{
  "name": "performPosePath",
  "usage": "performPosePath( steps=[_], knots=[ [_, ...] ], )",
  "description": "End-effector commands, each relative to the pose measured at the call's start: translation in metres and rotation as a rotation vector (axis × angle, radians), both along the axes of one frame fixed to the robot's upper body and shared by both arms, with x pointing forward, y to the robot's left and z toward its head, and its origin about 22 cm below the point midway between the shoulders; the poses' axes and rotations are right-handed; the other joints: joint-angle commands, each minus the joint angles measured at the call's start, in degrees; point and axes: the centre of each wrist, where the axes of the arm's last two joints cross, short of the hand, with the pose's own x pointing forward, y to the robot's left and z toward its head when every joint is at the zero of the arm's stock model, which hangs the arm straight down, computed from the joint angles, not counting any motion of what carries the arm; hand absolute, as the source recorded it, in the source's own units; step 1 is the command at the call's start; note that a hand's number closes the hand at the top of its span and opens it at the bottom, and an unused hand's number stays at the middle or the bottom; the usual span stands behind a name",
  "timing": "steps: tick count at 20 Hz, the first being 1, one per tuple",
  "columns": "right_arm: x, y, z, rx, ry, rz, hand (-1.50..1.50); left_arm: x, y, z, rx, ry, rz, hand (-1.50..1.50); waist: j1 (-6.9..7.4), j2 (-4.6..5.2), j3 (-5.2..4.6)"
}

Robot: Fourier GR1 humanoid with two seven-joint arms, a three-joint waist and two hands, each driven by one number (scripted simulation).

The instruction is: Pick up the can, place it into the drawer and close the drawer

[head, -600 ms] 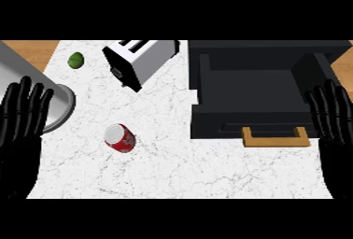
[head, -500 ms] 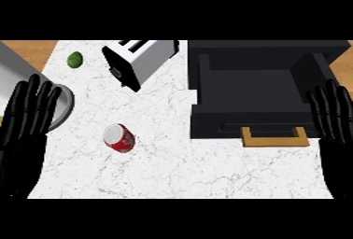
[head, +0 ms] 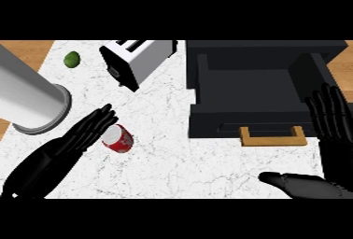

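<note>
Fingers (head: 96, 122) of the left hand (head: 77, 138) are lying straight and close together, stretching up and to the right across the white marble counter (head: 172, 158), their edge touching or just beside the red can (head: 118, 138). That can is standing upright on the counter, its pale top facing up, well apart from the drawer (head: 258, 95). At the view's right, the right hand (head: 332, 119) is resting with straight, slightly spread fingers beside the drawer, holding nothing. The black drawer is standing open, its wooden handle (head: 272, 137) pointing toward the lower edge. A toaster (head: 136, 59) is sitting at the top, a green lime (head: 72, 59) to its left, and a large grey cylinder (head: 31, 98) is leaning in from the left. Wooden flooring (head: 21, 49) is showing beyond the counter's corners.
</note>
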Motion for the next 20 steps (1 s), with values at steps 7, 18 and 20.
performPosePath(
  steps=[7,18,20],
  knots=[
    [-0.024,0.001,-0.010,0.013,0.062,-0.042,-1.50,0.006,0.046,0.004,0.051,0.090,-0.083,-1.50,0.53,-0.21,-0.02],
    [-0.023,-0.047,-0.015,-0.006,0.074,-0.049,-1.50,0.024,0.057,-0.016,0.042,0.159,-0.009,-1.50,0.40,-0.16,-0.02],
    [-0.032,-0.035,-0.039,0.010,0.077,-0.021,-1.50,0.031,0.051,0.000,0.075,0.141,-0.002,-1.50,0.36,-0.18,-0.01]
  ],
)
